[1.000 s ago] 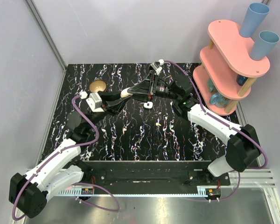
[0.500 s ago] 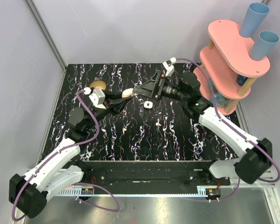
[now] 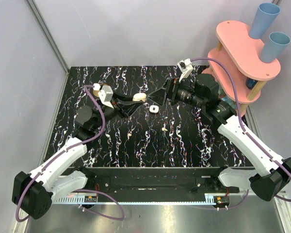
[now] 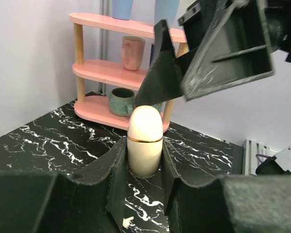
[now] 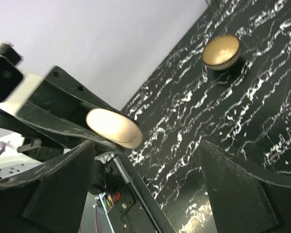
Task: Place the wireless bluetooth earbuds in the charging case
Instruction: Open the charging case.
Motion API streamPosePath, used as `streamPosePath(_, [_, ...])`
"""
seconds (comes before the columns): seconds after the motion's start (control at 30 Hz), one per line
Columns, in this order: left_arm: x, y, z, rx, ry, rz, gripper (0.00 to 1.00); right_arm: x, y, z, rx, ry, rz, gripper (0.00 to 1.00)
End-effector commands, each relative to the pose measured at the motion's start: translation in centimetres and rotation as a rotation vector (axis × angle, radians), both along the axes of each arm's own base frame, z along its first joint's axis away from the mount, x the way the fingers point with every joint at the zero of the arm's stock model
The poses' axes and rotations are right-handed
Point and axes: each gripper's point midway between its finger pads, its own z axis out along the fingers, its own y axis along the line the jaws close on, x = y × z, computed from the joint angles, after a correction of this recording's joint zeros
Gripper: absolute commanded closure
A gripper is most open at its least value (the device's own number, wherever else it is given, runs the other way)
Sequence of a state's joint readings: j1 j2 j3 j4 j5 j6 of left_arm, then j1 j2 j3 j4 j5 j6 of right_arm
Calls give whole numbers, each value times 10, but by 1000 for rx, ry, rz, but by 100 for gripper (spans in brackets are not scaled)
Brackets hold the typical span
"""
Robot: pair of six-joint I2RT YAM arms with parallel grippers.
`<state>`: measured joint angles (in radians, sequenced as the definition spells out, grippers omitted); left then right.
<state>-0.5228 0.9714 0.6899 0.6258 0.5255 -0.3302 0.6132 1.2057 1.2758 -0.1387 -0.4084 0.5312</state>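
My left gripper (image 3: 137, 97) is shut on the charging case (image 3: 140, 96), a cream, rounded capsule shape with a thin gold seam. It is held above the table, and in the left wrist view the charging case (image 4: 145, 141) stands upright between the two black fingers. My right gripper (image 3: 158, 95) hangs open just right of it, not touching. Through its wide jaws (image 5: 146, 145) the case (image 5: 111, 127) shows ahead. Two tiny cream earbuds (image 3: 164, 129) (image 3: 130, 130) lie loose on the black marble table. One earbud (image 4: 127, 222) shows below the left fingers.
A small white rounded-square piece (image 3: 153, 108) lies on the table under the grippers. A brass bowl (image 5: 222, 51) sits at the far left, hidden by the left wrist in the top view. A pink shelf (image 3: 242, 53) with blue cups (image 3: 264, 19) and mugs stands at the back right.
The right gripper has opened and drawn back to the right, away from the case. The left gripper has carried the case slightly rightward, its wrist now covering the bowl.
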Motion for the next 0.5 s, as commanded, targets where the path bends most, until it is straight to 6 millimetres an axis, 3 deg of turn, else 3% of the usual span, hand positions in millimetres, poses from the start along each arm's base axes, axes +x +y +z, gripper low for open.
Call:
streamPosePath(0.0, [-18, 0, 46, -81, -134, -71, 100, 3, -1, 7, -24, -38, -2, 6])
streamPosePath(0.47, [-27, -7, 51, -87, -172, -147, 100, 1, 5, 6, -9, -16, 29, 6])
